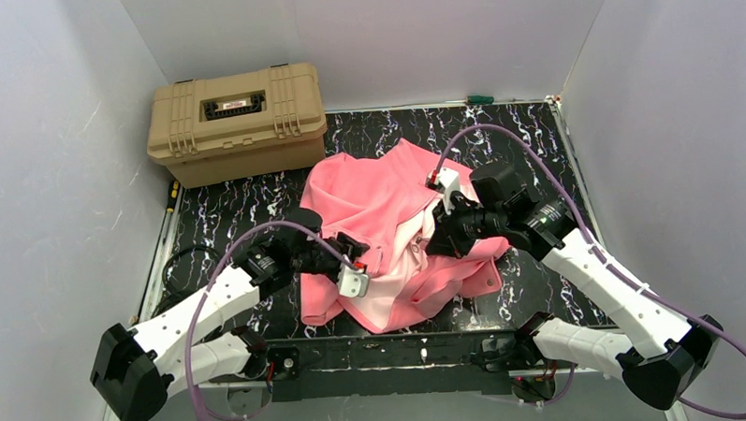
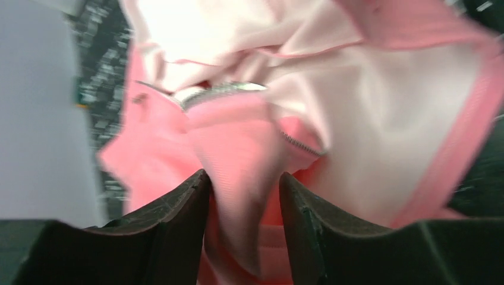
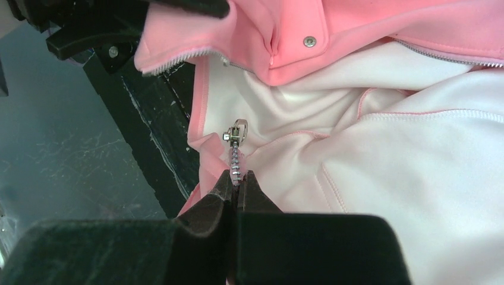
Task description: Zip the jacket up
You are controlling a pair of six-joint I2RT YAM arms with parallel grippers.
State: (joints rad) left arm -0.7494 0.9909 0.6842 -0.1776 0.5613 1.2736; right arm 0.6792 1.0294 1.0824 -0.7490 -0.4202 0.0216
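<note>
Right hand (image 3: pixel 237 179) was clenched on the zipper teeth (image 3: pixel 237 161), pinching the short metal run just below the slider (image 3: pixel 236 132), whose pull tab stood free above the fingertips. Left hand (image 2: pixel 243 178) had its fingers parted with a fold of the jacket (image 1: pixel 378 196) lying loosely between them; blurred view, looked like a released grip, not a pinch. Jacket lay crumpled at mid worktop (image 1: pixel 535 139), front open, pale lining up, its near hem close to the arm bases, with the tan case (image 1: pixel 238 122) almost touching its far-left edge. Zipper not joined: the other row of teeth (image 3: pixel 178 59) ran along a separate pink edge, apart from the slider. Judged step: lining up the two bottom ends, zipping itself not begun. Next move probably calls for the left hand to regrip the free edge near its bottom end and feed it into the slider while the right holds it steady; soft fabric could bunch and block it. Both arms reached inward over the jacket, left from near left, right from the right, wrists angled down at the cloth.
</note>
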